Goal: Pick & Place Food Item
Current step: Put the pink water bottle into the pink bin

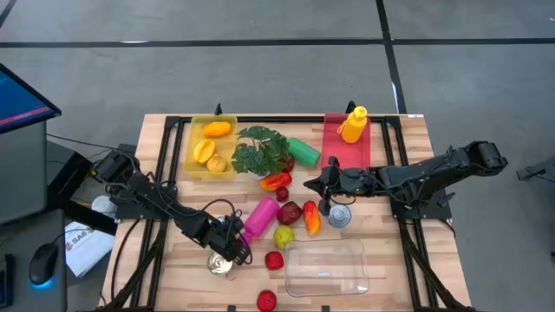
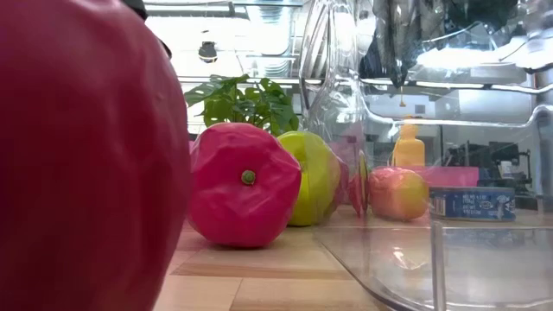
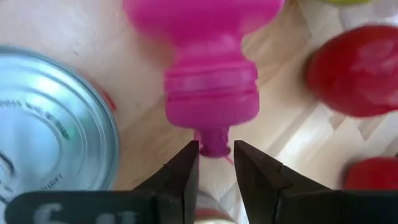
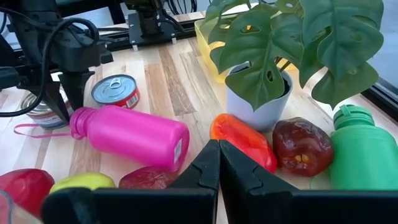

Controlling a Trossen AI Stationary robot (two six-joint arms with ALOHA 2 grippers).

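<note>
I had the left gripper [image 3: 216, 163] low over the near left part of the table [image 1: 408, 260], its two fingers slightly apart with a narrow gap between them. The pink bottle [image 3: 208, 56] lay on its side straight ahead of those fingers, cap end toward them, and the small nub on the cap sat right at the mouth of the gap; I could not tell whether the tips touched it. A silver can [image 3: 53, 127] stood just beside the gripper on one side, and a red fruit [image 3: 356, 68] lay on the other side of the bottle.

My right gripper [image 4: 219, 163] hung near the middle of the table with its fingers pressed together, holding nothing. Just ahead of it lay a red-orange pepper [image 4: 242, 138], a dark red fruit [image 4: 301, 146] and a green bottle [image 4: 360, 149], with a potted plant [image 4: 264, 62] behind them. From that wrist camera I also saw a red-labelled tin [image 4: 115, 90] beyond the pink bottle.

From above, a clear plastic tub [image 1: 329, 267] sat at the near edge, a yellow tray [image 1: 192, 137] with orange fruit at the far left, and a yellow bottle [image 1: 353, 124] on a pink tray [image 1: 332, 139] at the far right.
</note>
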